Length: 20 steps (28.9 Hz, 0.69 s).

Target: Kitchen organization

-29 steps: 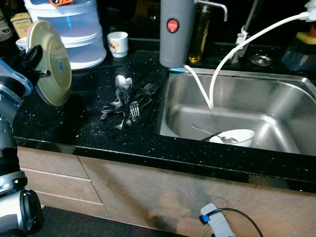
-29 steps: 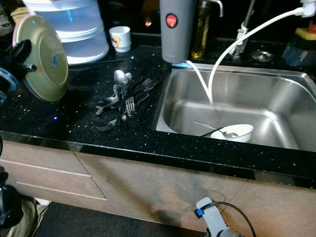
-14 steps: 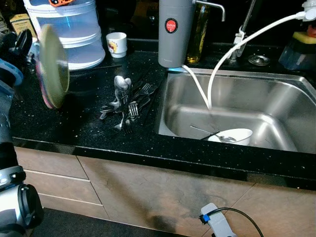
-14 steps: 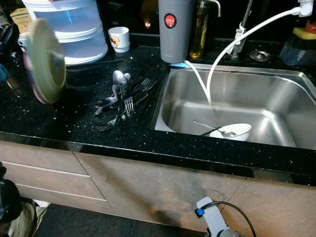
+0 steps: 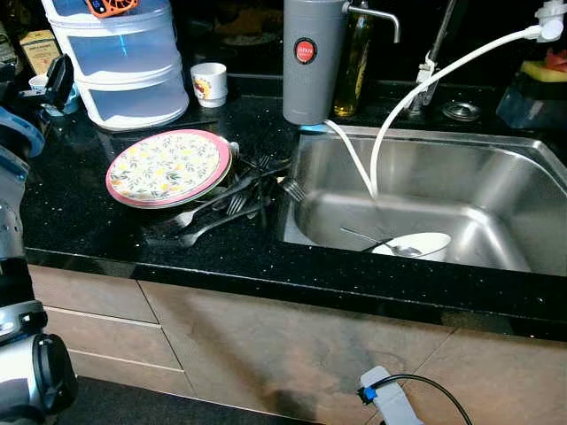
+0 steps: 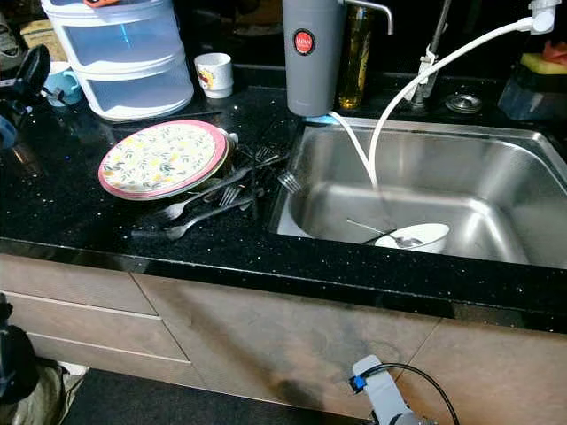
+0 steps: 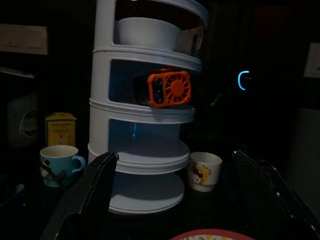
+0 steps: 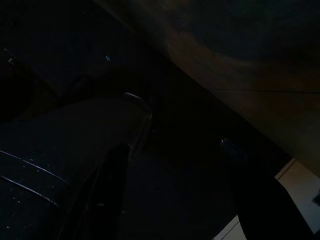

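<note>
On the black counter just left of the sink (image 5: 532,150), the plate (image 5: 168,166) now lies flat, face up, across the pile of forks (image 5: 232,200), no longer held upright, and the left gripper (image 7: 180,200), fingers spread and empty, hangs back by the tiered container (image 5: 120,62), so that placing looks done.

The plate (image 5: 168,166) that the left gripper (image 7: 175,195) held upright on its edge a second ago now lies flat, flowered face up, on the pile of forks and spoons (image 5: 226,199). The gripper has let go, fingers apart, and risen slightly. The cutlery has spread towards the sink (image 5: 496,150).
</note>
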Available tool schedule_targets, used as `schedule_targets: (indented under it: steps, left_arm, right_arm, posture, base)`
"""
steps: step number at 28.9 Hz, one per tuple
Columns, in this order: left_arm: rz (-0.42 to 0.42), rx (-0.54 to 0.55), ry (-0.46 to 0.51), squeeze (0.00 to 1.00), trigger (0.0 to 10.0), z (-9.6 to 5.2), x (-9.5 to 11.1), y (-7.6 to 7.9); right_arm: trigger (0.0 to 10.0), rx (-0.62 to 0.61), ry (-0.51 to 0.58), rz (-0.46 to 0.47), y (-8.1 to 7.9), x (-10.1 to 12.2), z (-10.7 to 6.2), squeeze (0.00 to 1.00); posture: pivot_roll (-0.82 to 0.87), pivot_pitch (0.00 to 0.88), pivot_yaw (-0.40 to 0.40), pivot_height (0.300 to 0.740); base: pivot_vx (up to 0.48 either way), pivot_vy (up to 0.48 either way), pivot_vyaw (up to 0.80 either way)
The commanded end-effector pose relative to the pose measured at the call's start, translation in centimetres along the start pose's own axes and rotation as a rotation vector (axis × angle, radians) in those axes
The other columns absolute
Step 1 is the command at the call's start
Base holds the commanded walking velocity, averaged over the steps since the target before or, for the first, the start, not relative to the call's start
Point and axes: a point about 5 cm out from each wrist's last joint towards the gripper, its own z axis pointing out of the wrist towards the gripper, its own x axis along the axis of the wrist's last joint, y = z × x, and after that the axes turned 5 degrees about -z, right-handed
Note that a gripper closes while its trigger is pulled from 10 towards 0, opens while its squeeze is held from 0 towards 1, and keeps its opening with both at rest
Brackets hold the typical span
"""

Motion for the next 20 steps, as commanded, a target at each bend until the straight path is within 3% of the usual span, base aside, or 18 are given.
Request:
schedule_targets:
  steps: [1,2,3,4,7,8,9,10,11,12,14,15,17,18,20]
  left_arm:
    - [0.110,0.006,-0.030,1.00,10.0,0.0,-0.1,-0.1]
    - [0.110,0.006,-0.030,1.00,10.0,0.0,-0.1,-0.1]
    - [0.233,0.009,-0.072,1.00,10.0,0.0,-0.4,-0.2]
    - [0.233,0.009,-0.072,1.00,10.0,0.0,-0.4,-0.2]
    - [0.549,-0.022,-0.189,1.00,10.0,-0.1,-1.5,-0.2]
    - [0.616,-0.037,-0.214,1.00,10.0,-0.2,-1.7,-0.1]
    - [0.616,-0.037,-0.214,1.00,10.0,-0.2,-1.7,-0.1]
    - [0.705,-0.064,-0.247,0.00,10.0,-0.3,-2.1,0.0]
    - [0.757,-0.082,-0.267,0.00,10.0,-0.4,-2.4,0.0]
    - [0.757,-0.082,-0.267,0.00,10.0,-0.4,-2.4,0.0]
    - [0.908,-0.161,-0.345,0.00,10.0,-0.7,-3.3,0.3]
    - [0.908,-0.161,-0.345,0.00,10.0,-0.7,-3.3,0.3]
    - [1.013,-0.253,-0.433,0.00,10.0,-1.3,-4.7,0.4]
    - [1.013,-0.253,-0.433,0.00,10.0,-1.3,-4.7,0.4]
    - [1.034,-0.365,-0.548,0.00,10.0,-2.5,-6.9,0.5]
  right_arm:
    - [10.0,0.000,-0.001,-0.008,-0.1,0.0,0.0,0.00]
    - [10.0,0.000,-0.001,-0.008,-0.1,0.0,0.0,0.00]
    - [10.0,0.000,-0.002,-0.009,-0.1,0.0,0.0,0.00]
    - [10.0,0.000,-0.002,-0.009,-0.1,0.0,0.0,0.00]
    - [10.0,0.002,-0.004,-0.015,-0.1,0.0,0.0,0.00]
    - [10.0,0.002,-0.005,-0.016,-0.1,0.0,0.0,0.00]
    - [10.0,0.002,-0.005,-0.016,-0.1,0.0,0.0,0.00]
    - [10.0,0.002,-0.005,-0.018,-0.1,0.0,0.0,0.00]
    - [10.0,0.002,-0.005,-0.018,-0.1,0.0,0.0,0.00]
    - [10.0,0.002,-0.005,-0.018,-0.1,0.0,0.0,0.00]
    - [10.0,0.001,-0.006,-0.019,-0.1,0.0,0.0,0.00]
    - [10.0,0.001,-0.006,-0.019,-0.1,0.0,0.0,0.00]
    - [10.0,0.001,-0.007,-0.021,-0.1,0.0,0.0,0.00]
    - [10.0,0.001,-0.007,-0.021,-0.1,0.0,0.0,0.00]
    - [10.0,0.001,-0.009,-0.025,-0.1,0.0,0.0,0.00]
  posture:
    - [-0.01,0.000,0.005,0.740]
    - [-0.01,0.000,0.005,0.740]
    - [-0.01,0.000,0.005,0.740]
    - [-0.01,0.000,0.005,0.740]
    - [-0.01,0.000,0.006,0.740]
    - [-0.01,0.000,0.007,0.740]
    - [-0.01,0.000,0.007,0.740]
    - [-0.01,0.000,0.008,0.740]
    - [-0.01,0.000,0.008,0.740]
    - [-0.01,0.000,0.008,0.740]
    - [-0.01,0.000,0.007,0.740]
    - [-0.01,0.000,0.007,0.740]
    - [-0.01,0.000,0.010,0.740]
    - [-0.01,0.000,0.010,0.740]
    - [-0.01,0.000,0.009,0.740]
  base:
    - [0.000,0.000,0.00]
    - [0.000,0.000,0.00]
    - [0.000,0.000,0.00]
    - [0.000,0.000,0.00]
    - [0.000,0.000,0.00]
    - [0.000,0.000,0.00]
    - [0.000,0.000,0.00]
    - [0.000,0.000,0.00]
    - [0.000,0.000,0.00]
    - [0.000,0.000,0.00]
    - [0.000,0.000,0.00]
    - [0.000,0.000,0.00]
    - [0.000,0.000,0.00]
    - [0.000,0.000,0.00]
    - [0.000,0.000,0.00]
